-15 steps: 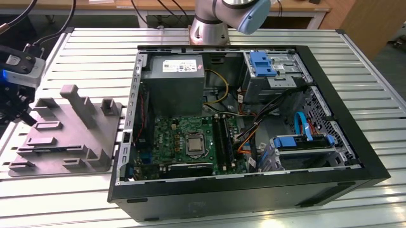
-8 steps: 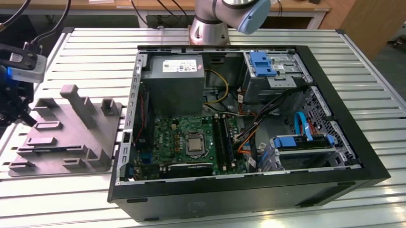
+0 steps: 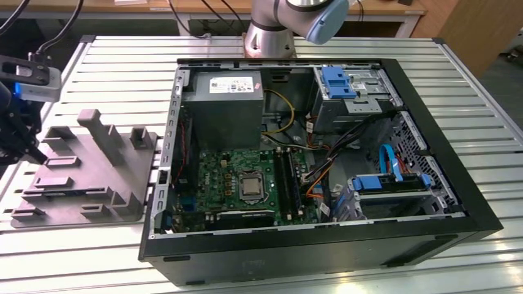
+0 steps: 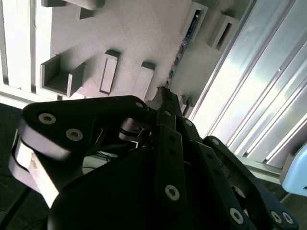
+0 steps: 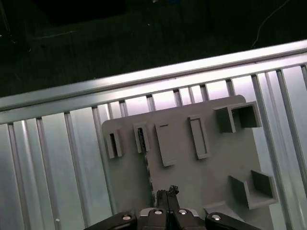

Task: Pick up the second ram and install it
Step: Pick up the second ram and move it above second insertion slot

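The gripper [image 5: 168, 192] hangs well above the grey holder [image 3: 90, 177] on the bench [image 3: 122, 61], fingers together but not yet down at the second ram [image 5: 146, 163], which stands on edge in its groove. Closed like that, they could scrape or tip the thin board rather than straddle it. Raised blocks [image 5: 199, 136] crowd the groove, and the open computer case [image 3: 327, 245] sits well apart.

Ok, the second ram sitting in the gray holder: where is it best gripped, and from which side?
Probably along its upper long edge, pinched across the two flat faces, coming straight down from above. The second ram stands on edge in a narrow slot of the gray holder, so its thin top edge is what is exposed.
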`<state>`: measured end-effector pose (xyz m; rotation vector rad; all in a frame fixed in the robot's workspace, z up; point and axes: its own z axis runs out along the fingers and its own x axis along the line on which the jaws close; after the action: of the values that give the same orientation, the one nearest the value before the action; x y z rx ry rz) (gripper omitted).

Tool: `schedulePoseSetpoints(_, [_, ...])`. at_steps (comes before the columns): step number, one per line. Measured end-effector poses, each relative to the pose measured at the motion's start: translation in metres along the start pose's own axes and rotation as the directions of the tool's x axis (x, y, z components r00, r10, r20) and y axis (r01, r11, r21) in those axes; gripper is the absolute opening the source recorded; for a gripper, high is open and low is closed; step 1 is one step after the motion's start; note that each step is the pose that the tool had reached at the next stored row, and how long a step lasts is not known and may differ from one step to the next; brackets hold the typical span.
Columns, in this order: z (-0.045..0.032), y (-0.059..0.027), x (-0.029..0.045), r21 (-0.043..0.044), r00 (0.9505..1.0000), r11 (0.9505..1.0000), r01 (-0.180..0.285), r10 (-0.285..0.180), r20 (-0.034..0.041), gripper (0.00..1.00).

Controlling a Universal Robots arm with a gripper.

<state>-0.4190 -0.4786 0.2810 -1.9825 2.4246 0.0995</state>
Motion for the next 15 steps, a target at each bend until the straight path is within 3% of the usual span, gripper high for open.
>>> schedulePoseSetpoints(4, [0.0017, 0.0001, -0.0006, 0.0005, 0.9993, 0.9994, 0.035, -0.035, -0.0122, 0.10])
schedulePoseSetpoints(7, [0.0026, 0.0004, -0.0016, 0.0038, 0.9984, 0.9988, 0.049, -0.049, -0.0277, 0.10])
schedulePoseSetpoints(12, [0.0044, 0.0012, -0.0041, 0.0219, 0.9964, 0.9980, 0.060, -0.058, -0.0617, 0.10])
schedulePoseSetpoints(15, [0.0054, 0.0015, -0.0045, 0.0385, 0.9955, 0.9970, 0.067, -0.065, -0.0691, 0.10])
